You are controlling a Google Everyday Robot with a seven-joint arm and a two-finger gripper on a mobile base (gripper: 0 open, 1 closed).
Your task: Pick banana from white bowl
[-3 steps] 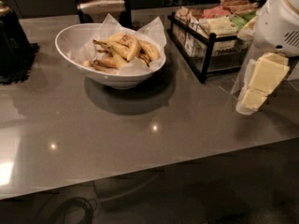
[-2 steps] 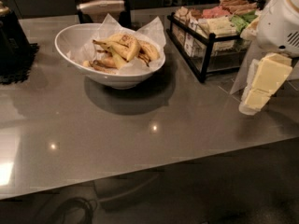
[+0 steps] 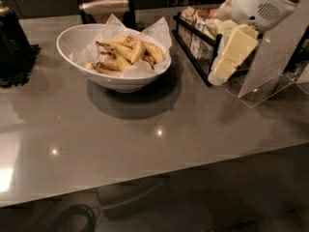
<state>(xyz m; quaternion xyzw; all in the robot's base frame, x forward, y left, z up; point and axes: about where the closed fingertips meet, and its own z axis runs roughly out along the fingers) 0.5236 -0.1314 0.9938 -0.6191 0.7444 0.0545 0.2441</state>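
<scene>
Grey and glossy, the desk (image 3: 145, 144) fills the middle of the frame with small light reflections, and on its upper left part sits the white bowl (image 3: 118, 83), lined with crinkled white paper. The banana (image 3: 133, 47), plump, yellow and brown-speckled, lies on top of the pile inside that bowl among thinner, browner ones. Right of the bowl and well apart from it, in the upper right, the cream-coloured gripper (image 3: 217, 76) hangs angled down-left in front of a black wire rack (image 3: 193, 57); I cannot tell whether it is parted or closed.
</scene>
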